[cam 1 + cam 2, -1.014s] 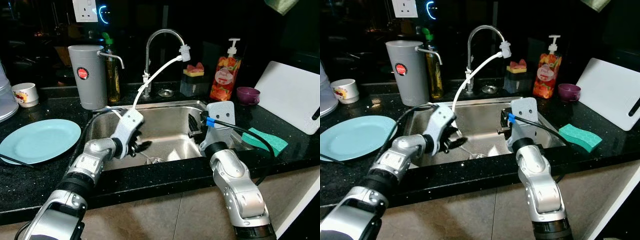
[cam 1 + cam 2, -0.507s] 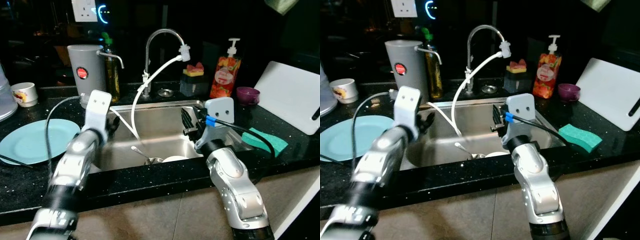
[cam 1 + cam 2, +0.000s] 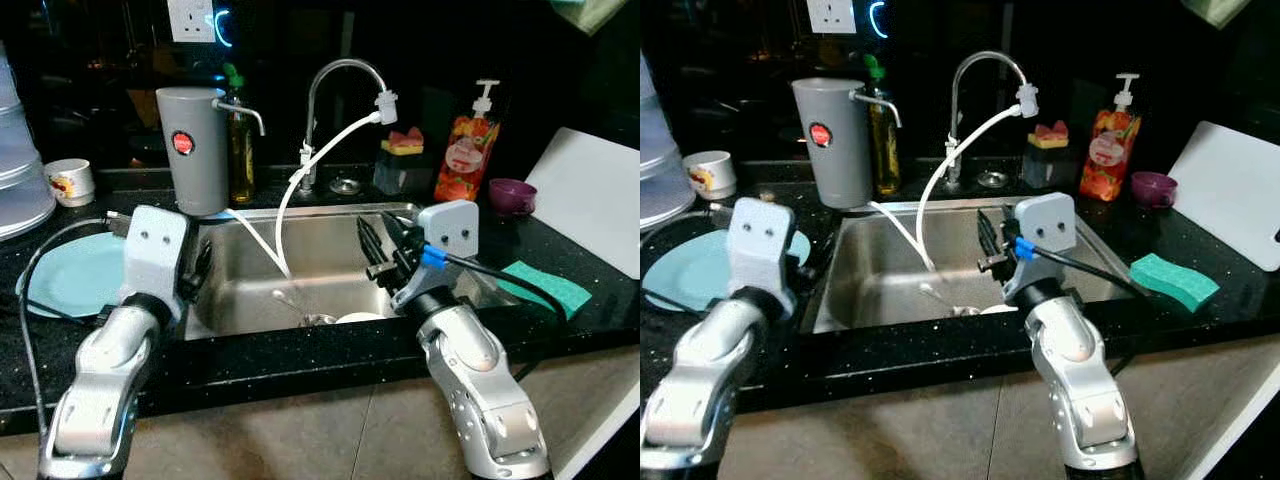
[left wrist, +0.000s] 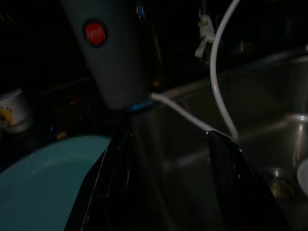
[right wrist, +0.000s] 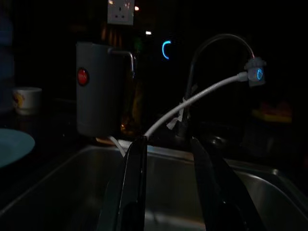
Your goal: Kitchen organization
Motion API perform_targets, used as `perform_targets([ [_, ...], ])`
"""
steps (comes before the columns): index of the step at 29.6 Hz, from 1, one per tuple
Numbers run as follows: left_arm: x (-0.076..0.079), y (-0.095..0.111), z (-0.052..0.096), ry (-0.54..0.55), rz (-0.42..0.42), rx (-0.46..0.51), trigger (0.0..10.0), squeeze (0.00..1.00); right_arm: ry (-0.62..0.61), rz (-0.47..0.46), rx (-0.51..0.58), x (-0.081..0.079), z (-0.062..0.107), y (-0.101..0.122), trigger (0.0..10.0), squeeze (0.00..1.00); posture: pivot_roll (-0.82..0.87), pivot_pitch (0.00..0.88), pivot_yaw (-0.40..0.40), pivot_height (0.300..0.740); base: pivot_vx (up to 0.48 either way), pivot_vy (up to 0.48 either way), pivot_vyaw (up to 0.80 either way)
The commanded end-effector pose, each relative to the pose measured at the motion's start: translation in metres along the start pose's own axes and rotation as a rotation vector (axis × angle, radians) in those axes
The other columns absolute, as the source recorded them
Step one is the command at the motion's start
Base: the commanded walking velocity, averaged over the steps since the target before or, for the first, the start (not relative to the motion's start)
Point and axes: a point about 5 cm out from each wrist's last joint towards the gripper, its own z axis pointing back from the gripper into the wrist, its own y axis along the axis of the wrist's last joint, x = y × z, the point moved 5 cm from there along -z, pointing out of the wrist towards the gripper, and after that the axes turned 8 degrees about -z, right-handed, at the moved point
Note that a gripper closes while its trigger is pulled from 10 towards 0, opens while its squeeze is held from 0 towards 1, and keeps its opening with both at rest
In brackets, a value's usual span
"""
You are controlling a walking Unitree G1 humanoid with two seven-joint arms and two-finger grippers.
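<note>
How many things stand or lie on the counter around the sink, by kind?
Plate: 1
Cup: 1
Grey dispenser: 1
Oil bottle: 1
Soap pump bottle: 1
Purple bowl: 1
Green sponge: 1
White cutting board: 1
Sponge holder: 1
Clear plastic drawer unit: 1
Total: 10

The left claw's casing hid part of the light blue plate (image 3: 62, 278), and the white cutting board (image 3: 590, 200) (right side) ran off the frame edge.
</note>
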Motion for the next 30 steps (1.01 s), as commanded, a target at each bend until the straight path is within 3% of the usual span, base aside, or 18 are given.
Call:
perform_targets([
  [1,0.002,-0.007,0.004,-0.01,0.023,-0.045,10.0,0.0,0.005,0.023,0.01,0.0,0.002,0.003,10.0,0.0,0.06,0.092,-0.051,0.74,0.0,0.0,0.0],
  [3,-0.003,-0.019,0.009,0.035,0.139,-0.122,10.0,0.0,0.009,0.066,0.008,0.001,0.003,0.003,10.0,0.0,0.07,0.094,-0.05,0.74,0.0,0.0,0.0],
  [5,-0.003,-0.019,0.009,0.035,0.139,-0.122,10.0,0.0,0.009,0.066,0.008,0.001,0.003,0.003,10.0,0.0,0.07,0.094,-0.05,0.74,0.0,0.0,0.0],
  [8,-0.016,-0.027,0.01,0.116,0.202,-0.178,10.0,0.0,0.006,0.086,0.01,0.003,0.003,0.003,10.0,0.0,0.07,0.095,-0.05,0.74,0.0,0.0,0.0],
  [11,-0.044,-0.039,0.011,0.287,0.257,-0.247,10.0,0.0,0.0,0.088,0.016,0.005,0.001,0.005,10.0,0.0,0.07,0.094,-0.05,0.74,0.0,0.0,0.0],
  [13,-0.044,-0.039,0.011,0.287,0.257,-0.247,10.0,0.0,0.0,0.088,0.016,0.005,0.001,0.005,10.0,0.0,0.07,0.094,-0.05,0.74,0.0,0.0,0.0],
  [18,-0.069,-0.053,0.022,0.491,0.234,-0.332,10.0,0.0,-0.006,0.088,0.017,0.005,0.0,0.004,10.0,0.0,0.07,0.092,-0.045,0.74,0.0,0.0,0.0],
  [19,-0.069,-0.053,0.022,0.491,0.234,-0.332,10.0,0.0,-0.006,0.088,0.017,0.005,0.0,0.004,10.0,0.0,0.07,0.092,-0.045,0.74,0.0,0.0,0.0],
  [21,-0.084,-0.054,0.023,0.583,0.261,-0.343,10.0,0.0,-0.007,0.086,0.016,0.005,0.0,0.003,10.0,0.0,0.07,0.087,-0.048,0.74,0.0,0.0,0.0],
  [30,-0.092,-0.059,0.018,0.659,0.331,-0.372,10.0,0.0,-0.007,0.081,0.022,0.006,-0.002,0.004,10.0,0.0,0.06,0.081,-0.049,0.74,0.0,0.0,0.0],
])
